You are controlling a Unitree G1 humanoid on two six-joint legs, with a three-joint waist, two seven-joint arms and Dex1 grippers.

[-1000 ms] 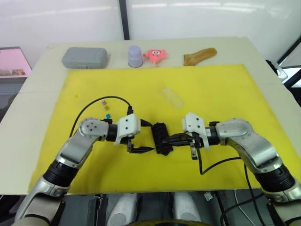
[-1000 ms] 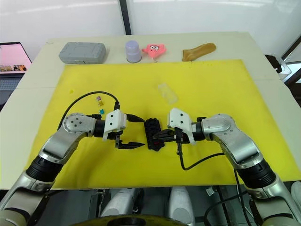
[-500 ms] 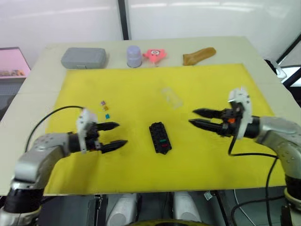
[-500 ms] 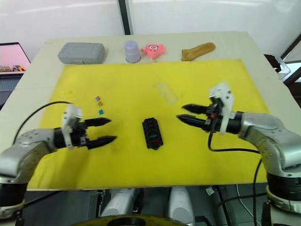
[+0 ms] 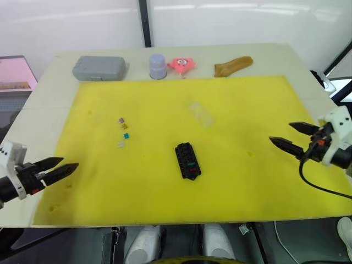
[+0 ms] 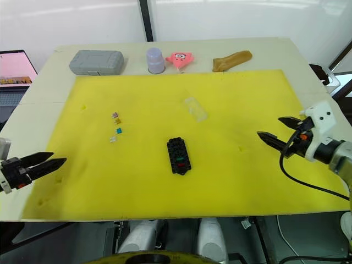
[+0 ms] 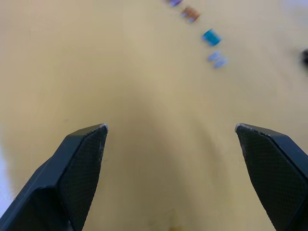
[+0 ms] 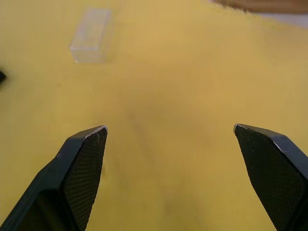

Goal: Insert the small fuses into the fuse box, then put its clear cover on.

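Fuse box (image 5: 187, 160) mid-mat, well apart from both released hands, left hand (image 5: 61, 167), right hand (image 5: 292, 137), apparently two fuses seated.

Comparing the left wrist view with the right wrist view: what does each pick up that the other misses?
Left wrist view: loose small fuses in purple, tan, teal and white, lying ahead of the open left gripper. Right wrist view: the clear cover lying ahead of the open right gripper, and a brown object's edge. Both share the yellow mat and empty, spread fingers.
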